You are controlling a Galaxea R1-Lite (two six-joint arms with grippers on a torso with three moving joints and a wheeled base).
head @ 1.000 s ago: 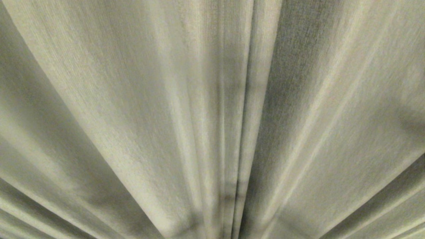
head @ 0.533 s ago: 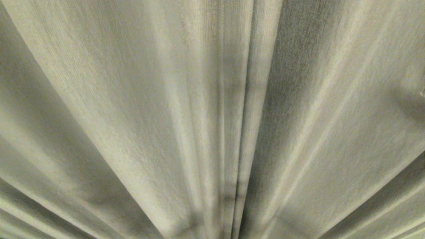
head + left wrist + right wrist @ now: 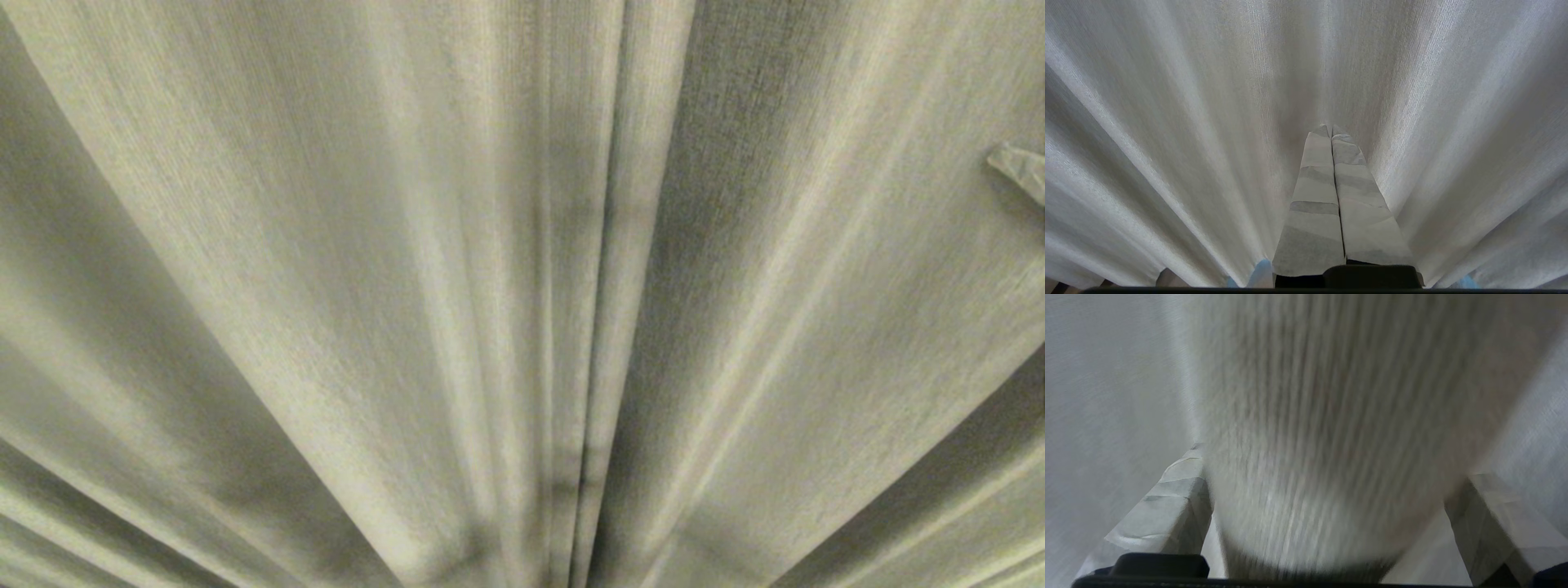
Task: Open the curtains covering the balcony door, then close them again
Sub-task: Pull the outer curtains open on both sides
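From my screen, the closest thing is my right gripper [image 3: 1331,473]. Its 2 taped fingers [image 3: 1167,506] are spread wide apart. A fat round fold of the curtains [image 3: 1331,416] sits between them and fills the gap. I can't tell if the fingers press on the fold or just stand on each side of it. The cloth here looks blurry. In the head view, only a small pale tip of this gripper [image 3: 1020,167] pokes in at the right edge, in front of the cloth.

My left gripper [image 3: 1331,128] is pinched tight, its 2 taped fingers [image 3: 1314,196] pressed flat together with nothing between them. Its tips point at the curtains [image 3: 1208,102] and sit very near the cloth. I can't tell if they touch it.

Behind both grippers hang the curtains [image 3: 367,286]. They are thick, woven and greyish-beige, and they fill every view from side to side. The folds run up and down. In the head view, 2 edges of cloth meet at a dark line [image 3: 604,245] a little right of the middle. The curtains are drawn shut, so I can't see anything behind them.
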